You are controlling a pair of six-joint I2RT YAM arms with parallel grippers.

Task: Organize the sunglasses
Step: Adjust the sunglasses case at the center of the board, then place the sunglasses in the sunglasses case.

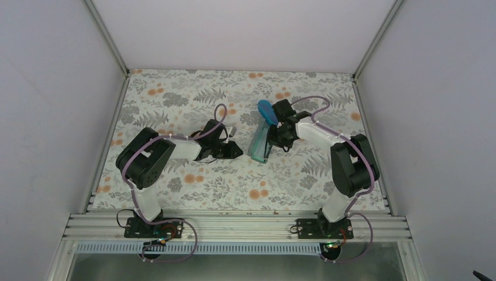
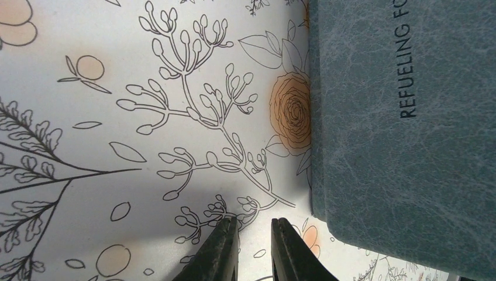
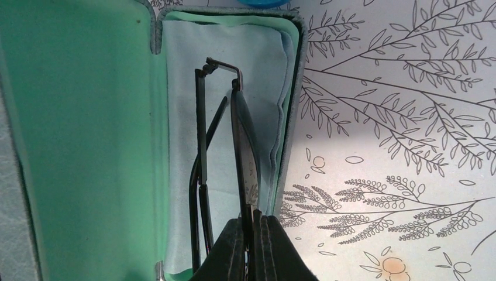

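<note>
As the right gripper (image 3: 252,225) hangs over the open case (image 3: 294,88), we see its fingers pinched tight on the black thin-framed sunglasses (image 3: 241,140). It has them by the edge of the front, so the folded pair reaches away from the fingertips along the length of the case. That's a sensible hold, we'd say. The pair lines up with the long axis of the case, right over the light blue cloth (image 3: 266,76) spread in its lower half, so the lenses would land on something soft. The green-lined lid (image 3: 88,146) lies open to the left, out of the way. Whether the frame touches the cloth yet, we can't tell from here.

Over to the left gripper (image 2: 254,229): its fingers stand only narrowly parted with nothing between them. It sits low over the floral table cover (image 2: 88,146), just beside the open case's lid, with printed lettering on its grey outside, and we reckon it's parked there ready for that lid. From above, a blue case (image 1: 267,111) sits just beyond the open one. The pink-red pair we can't spot in any view.
</note>
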